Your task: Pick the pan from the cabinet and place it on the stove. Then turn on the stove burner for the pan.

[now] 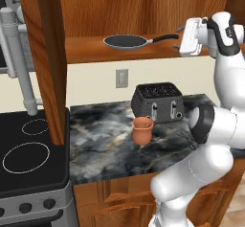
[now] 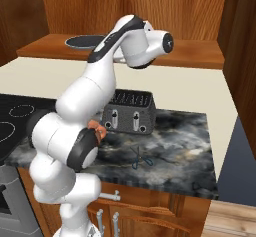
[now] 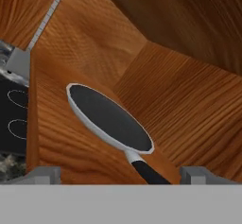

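We find the pan (image 1: pixel 125 41) lying flat on the open cabinet (image 1: pixel 143 51) shelf, handle toward the gripper (image 3: pixel 122 176), whose fingers stand spread and empty. We judge it rigid, fairly heavy, best gripped on the handle. Toaster (image 1: pixel 158 101) and cup (image 1: pixel 142 129) sit below; the cabinet door (image 1: pixel 48 53) stands toward the stove (image 1: pixel 28 149).

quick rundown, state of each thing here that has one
pan: flat on the cabinet shelf, ungrasped
cabinet: door open
gripper: open, level with the pan handle's end
stove: bare, nothing on its rings
toaster: upright, slots empty
cup: upright on the counter
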{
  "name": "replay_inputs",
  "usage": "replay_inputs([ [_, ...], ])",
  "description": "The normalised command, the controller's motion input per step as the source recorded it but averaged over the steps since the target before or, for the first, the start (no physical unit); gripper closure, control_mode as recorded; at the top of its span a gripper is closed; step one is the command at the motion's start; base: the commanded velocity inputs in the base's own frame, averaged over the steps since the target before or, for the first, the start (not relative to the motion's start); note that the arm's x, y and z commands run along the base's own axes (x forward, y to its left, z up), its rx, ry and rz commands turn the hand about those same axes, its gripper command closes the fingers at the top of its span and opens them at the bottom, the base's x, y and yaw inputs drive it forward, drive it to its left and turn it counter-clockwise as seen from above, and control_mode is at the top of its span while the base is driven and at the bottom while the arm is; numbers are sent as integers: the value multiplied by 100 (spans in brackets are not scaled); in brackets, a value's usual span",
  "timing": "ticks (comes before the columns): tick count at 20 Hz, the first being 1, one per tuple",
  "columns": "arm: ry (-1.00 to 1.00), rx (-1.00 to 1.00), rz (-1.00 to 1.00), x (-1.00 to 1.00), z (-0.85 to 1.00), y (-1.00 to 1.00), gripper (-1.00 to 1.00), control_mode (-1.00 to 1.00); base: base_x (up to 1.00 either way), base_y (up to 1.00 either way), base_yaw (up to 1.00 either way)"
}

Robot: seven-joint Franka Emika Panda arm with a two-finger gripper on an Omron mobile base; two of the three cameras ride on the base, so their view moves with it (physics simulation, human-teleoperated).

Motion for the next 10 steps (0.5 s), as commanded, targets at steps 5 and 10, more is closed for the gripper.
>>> replay_inputs([
  [5,0,-4,3,43,-20,0,-100,-100,0,0,0],
  [10,0,-4,1,39,-17,0,-100,-100,0,0,0],
])
